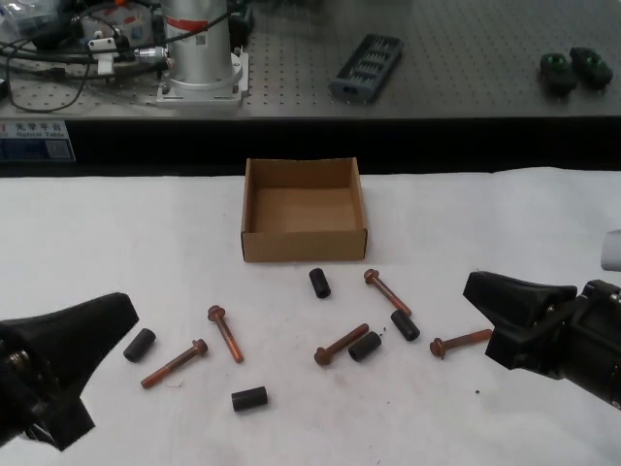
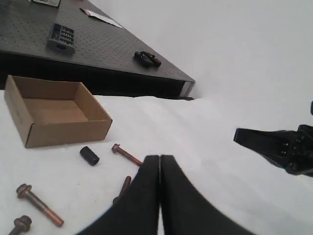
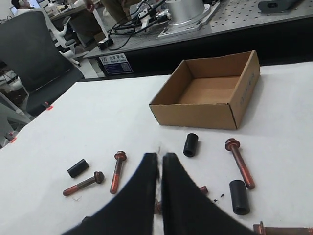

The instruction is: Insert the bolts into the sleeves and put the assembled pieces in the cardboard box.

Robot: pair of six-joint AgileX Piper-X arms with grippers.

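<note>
Several copper bolts and short black sleeves lie loose on the white cloth in front of the open cardboard box (image 1: 303, 247), which holds nothing. One bolt (image 1: 225, 333) and a sleeve (image 1: 140, 344) lie nearest my left gripper (image 1: 124, 311), low at the near left. Its fingers are pressed together and hold nothing (image 2: 160, 158). At the near right, my right gripper (image 1: 470, 287) hovers just past a bolt (image 1: 460, 342), also shut and holding nothing (image 3: 160, 156). The right wrist view has a sleeve (image 3: 190, 145) and a bolt (image 3: 239, 163) lying before the box (image 3: 195, 116).
Behind the cloth runs a perforated bench with a silver arm base (image 1: 199, 53), a dark ribbed block (image 1: 366, 66) and two small black parts (image 1: 574, 68). A grey office chair (image 3: 34, 49) stands off the bench's side. Bare cloth lies left and right of the box.
</note>
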